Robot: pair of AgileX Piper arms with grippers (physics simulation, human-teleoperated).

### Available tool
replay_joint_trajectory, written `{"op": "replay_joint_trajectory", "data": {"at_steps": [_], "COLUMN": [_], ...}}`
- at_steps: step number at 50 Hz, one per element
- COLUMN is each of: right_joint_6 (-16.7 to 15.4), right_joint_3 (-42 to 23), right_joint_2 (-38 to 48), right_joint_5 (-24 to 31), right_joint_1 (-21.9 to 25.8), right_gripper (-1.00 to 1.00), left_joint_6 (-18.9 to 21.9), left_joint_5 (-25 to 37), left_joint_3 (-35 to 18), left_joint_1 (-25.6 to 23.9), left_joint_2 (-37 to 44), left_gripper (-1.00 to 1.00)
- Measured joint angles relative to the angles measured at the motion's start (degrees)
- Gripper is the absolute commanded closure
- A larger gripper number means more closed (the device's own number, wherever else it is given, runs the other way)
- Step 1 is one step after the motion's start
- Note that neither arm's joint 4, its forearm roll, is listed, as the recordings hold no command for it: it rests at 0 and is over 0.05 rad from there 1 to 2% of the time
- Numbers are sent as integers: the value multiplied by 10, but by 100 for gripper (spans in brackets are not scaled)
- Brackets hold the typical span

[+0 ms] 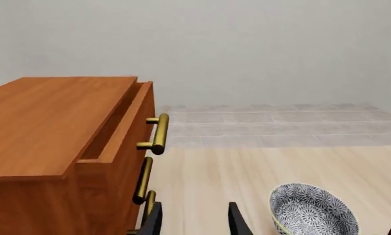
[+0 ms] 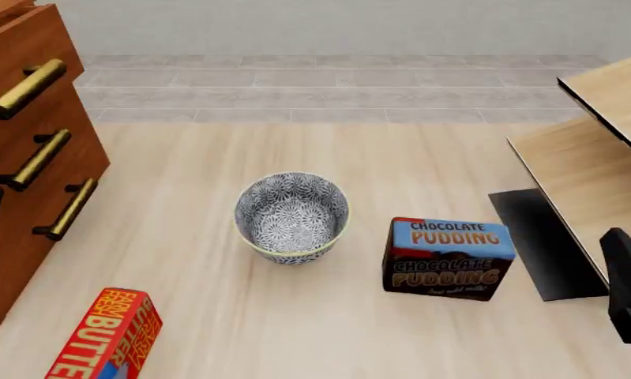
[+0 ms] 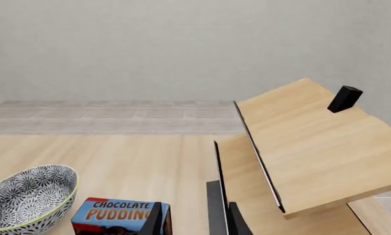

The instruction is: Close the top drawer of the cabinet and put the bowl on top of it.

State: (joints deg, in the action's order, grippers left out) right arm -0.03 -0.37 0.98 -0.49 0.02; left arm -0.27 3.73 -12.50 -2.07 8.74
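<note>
Front view shows the cabinet at the left edge of the table, its three brass handles facing right. On the right edge stands the pale shelf unit, a dark base plate under it.

Left wrist view shows the top drawer pulled out slightly: a dark gap runs between the drawer front and the cabinet top, and its handle sits proud of the two below.

The pudding box stands upright right of centre, label toward the camera. The butter box lies near the table's front edge, below the cabinet, partly cut off by the frame.

The bowl sits upright at table centre, just left of the pudding box and apart from it, well clear of the cabinet.

The left gripper has its fingers spread with nothing between them, beside the cabinet front near the lower handles. The right gripper is likewise spread and empty, aimed between the pudding box and the shelf unit.
</note>
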Motion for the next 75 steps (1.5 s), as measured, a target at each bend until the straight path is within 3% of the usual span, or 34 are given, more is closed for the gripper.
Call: {"op": "replay_joint_trajectory", "data": {"at_steps": [20,75], "right_joint_6": [0,0], "right_joint_3": [0,0], "right_joint_2": [0,0], "right_joint_5": [0,0], "right_joint_1": [0,0], "right_gripper": [-100,-100], "left_joint_6": [-1,-18], "left_joint_5": [-8,-204], "left_joint_3": [-51,-42], "left_joint_1": [-22,40], "left_joint_2": [68,292], "left_gripper": [-100,-100]}}
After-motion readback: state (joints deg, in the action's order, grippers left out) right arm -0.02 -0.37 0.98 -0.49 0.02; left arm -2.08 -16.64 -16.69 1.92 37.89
